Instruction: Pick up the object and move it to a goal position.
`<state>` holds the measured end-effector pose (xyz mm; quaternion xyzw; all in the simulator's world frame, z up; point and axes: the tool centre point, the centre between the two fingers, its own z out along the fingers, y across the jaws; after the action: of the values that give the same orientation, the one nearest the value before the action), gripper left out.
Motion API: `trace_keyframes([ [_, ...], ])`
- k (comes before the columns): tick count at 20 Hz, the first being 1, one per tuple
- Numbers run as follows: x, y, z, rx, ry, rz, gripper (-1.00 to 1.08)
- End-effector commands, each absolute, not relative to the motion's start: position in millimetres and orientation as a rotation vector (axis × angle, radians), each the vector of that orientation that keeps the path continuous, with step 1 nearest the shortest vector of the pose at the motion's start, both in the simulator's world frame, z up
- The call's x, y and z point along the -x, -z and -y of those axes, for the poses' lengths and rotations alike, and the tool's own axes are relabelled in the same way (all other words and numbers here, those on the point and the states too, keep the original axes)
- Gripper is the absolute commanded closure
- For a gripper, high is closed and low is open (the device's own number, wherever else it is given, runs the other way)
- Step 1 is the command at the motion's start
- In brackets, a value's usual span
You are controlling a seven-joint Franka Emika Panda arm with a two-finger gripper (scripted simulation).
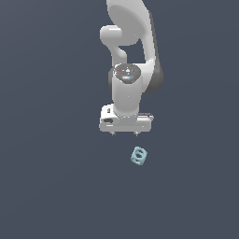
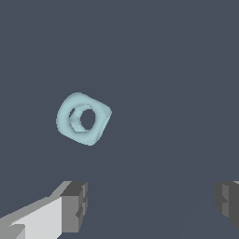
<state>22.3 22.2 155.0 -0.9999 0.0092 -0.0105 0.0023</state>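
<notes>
Object first: it is not in my claw (image 1: 124, 133) at this moment. I am holding the white two-fingered claw released, its dark-padded fingertips (image 2: 74, 205) standing wide apart in the wrist view with nothing but bare surface between them. I am judging that spread as deliberate, leaving room to straddle so small a piece once I am over it.

Moving outward, the tiny pale teal blocky object with a round hole through it (image 1: 138, 156) is lying on the dark slate-blue bench (image 1: 46, 186), apart from the claw and not touching either finger. In the exterior view it is sitting below the claw and slightly toward the exterior view's right, so I am reading myself as off-centre from it. The wrist view agrees: the object (image 2: 83, 118) is showing outside the gap between the fingers, its hole facing roughly toward the camera and its body sitting skewed.

I am seeing no goal marker in either view, so I cannot tell where it is to go. The grasp is not yet made.
</notes>
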Motion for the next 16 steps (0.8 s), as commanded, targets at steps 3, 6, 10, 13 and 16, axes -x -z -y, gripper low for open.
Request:
trace_keyframes([
  [3, -31, -146, -32, 3.133, 0.027, -0.131, -0.92],
  [6, -39, -139, -41, 3.128, 0.023, -0.220, -0.92],
  [10, -50, -127, -54, 3.116, 0.016, -0.354, -0.92],
  [13, -57, -117, -65, 3.104, 0.011, -0.452, -0.92],
  [16, -63, -109, -74, 3.092, 0.007, -0.536, -0.92],
])
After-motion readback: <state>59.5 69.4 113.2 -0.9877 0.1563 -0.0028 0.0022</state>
